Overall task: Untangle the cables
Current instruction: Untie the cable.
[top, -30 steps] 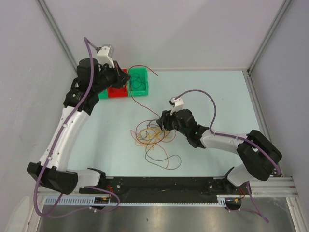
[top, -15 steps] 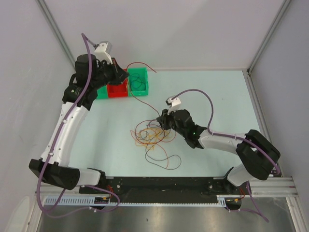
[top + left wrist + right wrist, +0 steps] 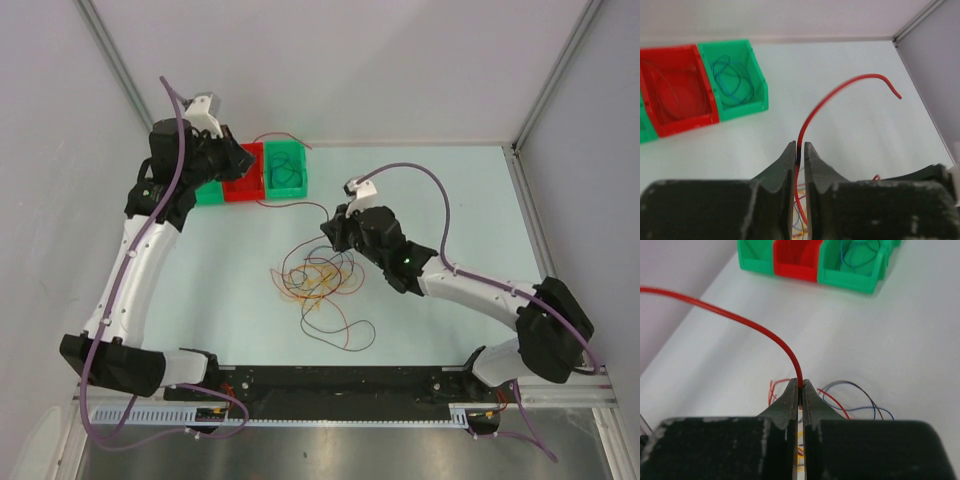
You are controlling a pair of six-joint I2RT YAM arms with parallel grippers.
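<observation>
two robot arms work over a pale bench (image 3: pixel 450 200). the left tool (image 3: pixel 799 147) is starting to open around a thin red cable (image 3: pixel 840 90), which rises out of the jaws. its free end curves up and to the right, clear of the bench. the right tool (image 3: pixel 800 385) is closed tight on a red cable, which arches out of its jaws up and away to the left. judging by the overhead view, this looks like the same cable, strung between the two tools.

the rest of the cables (image 3: pixel 318 277) lie in a loose heap of red, orange, yellow and dark loops at mid bench. the heap is just on the near side of the right tool and well apart from the left tool.

the held cable's long axis runs from the far left, by the bins, toward the heap. the left tool is beside the red bin (image 3: pixel 685 125) and green bin (image 3: pixel 742 111). the right tool is the nearer one to the heap, so drawing the cable free would mean pulling it toward the bins.

the wrist views show both grips plainly, and coils already lying in the green and red bins. only the overhead view shows the span between the tools and the heap's spread.
</observation>
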